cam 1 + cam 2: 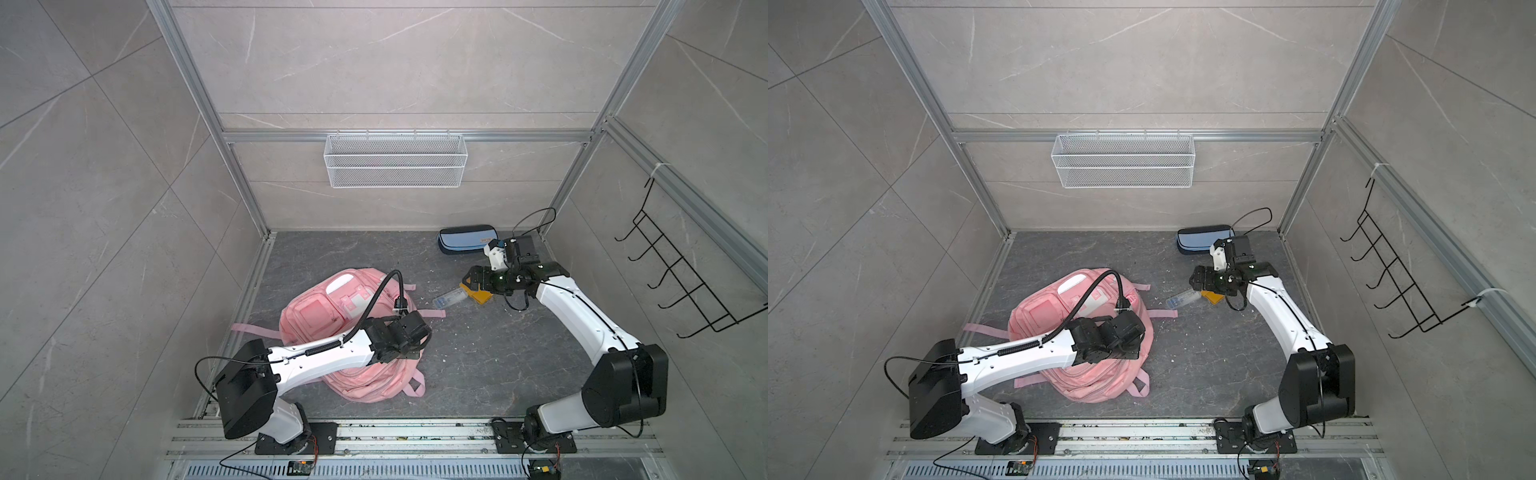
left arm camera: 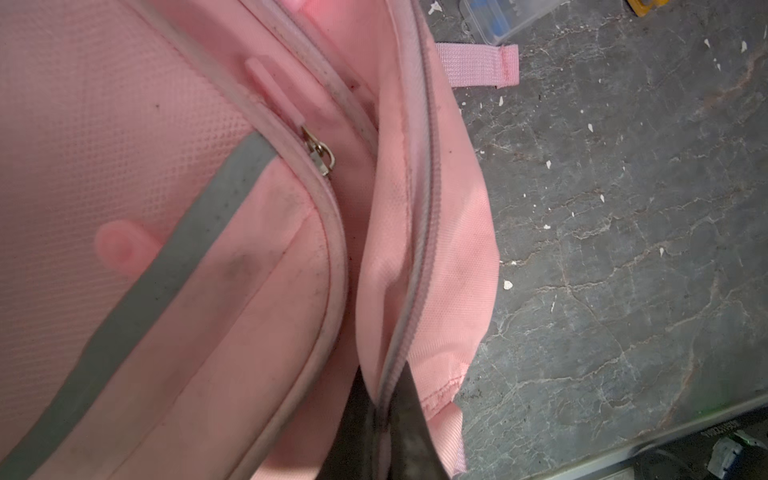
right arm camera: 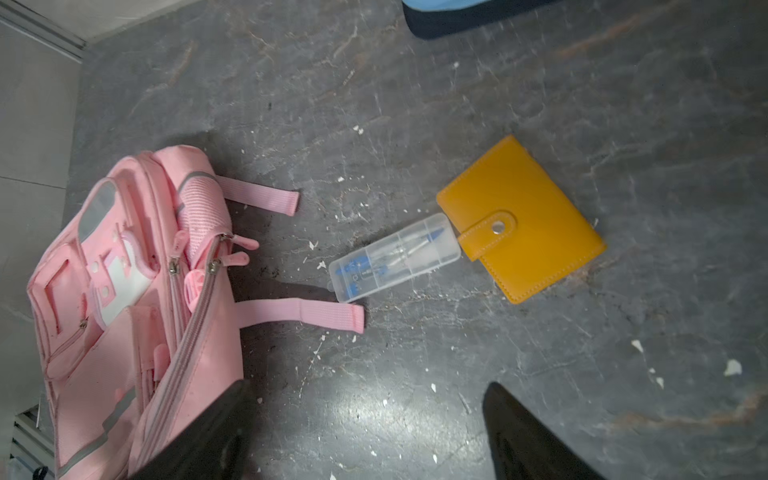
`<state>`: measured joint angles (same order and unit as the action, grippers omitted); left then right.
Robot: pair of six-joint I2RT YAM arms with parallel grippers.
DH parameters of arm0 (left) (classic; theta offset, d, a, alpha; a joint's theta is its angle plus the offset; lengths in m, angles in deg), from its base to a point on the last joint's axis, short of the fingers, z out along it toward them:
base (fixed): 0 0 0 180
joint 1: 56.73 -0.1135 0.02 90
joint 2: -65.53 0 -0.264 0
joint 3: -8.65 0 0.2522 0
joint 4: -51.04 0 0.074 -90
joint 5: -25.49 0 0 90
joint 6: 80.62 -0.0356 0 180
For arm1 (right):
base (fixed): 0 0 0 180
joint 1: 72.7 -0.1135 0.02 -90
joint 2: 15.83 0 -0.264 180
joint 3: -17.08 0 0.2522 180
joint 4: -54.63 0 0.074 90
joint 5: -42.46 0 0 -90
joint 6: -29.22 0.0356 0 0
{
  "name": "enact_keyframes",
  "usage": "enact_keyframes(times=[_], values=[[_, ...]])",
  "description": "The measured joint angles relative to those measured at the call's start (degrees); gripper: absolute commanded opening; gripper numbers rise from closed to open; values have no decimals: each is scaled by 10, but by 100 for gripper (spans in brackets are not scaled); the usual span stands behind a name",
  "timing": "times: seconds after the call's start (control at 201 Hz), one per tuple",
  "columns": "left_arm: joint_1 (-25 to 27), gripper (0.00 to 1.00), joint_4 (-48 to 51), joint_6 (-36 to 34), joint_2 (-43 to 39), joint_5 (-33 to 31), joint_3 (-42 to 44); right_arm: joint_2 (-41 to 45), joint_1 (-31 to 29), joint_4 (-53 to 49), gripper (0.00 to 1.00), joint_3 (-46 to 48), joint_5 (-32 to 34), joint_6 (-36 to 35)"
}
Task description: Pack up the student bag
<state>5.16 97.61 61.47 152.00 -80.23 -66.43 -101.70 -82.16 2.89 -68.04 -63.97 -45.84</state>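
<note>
Partly unzipped student bag point(image 3: 91, 390), clear case point(image 3: 395, 255) holding blue pieces, yellow wallet point(image 3: 523, 216)

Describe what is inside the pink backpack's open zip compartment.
Inside the student bag, only pink lining shows; no packed item is visible. Folded fabric and the left gripper pinching the zip edge hide the deeper part.
</note>
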Motion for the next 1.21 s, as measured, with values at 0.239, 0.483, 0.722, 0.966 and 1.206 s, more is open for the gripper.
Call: enact_keyframes(times=[0.239,0.483,0.722,0.966,1.206], values=[[-35,36,-40,-59,52,53,-46,-5,0,-16,92,0,4,49],[-91,57,-54,-119,5,108,-81,38,0,-46,93,16,12,80],[-167,67,32,-170,-30,140,-114,95,0,-76,94,40,21,111],[-197,71,108,-187,26,163,-191,19,-6,-43,100,40,-24,123],[-228,69,172,-196,115,156,-256,-67,-50,40,98,-21,-116,76]])
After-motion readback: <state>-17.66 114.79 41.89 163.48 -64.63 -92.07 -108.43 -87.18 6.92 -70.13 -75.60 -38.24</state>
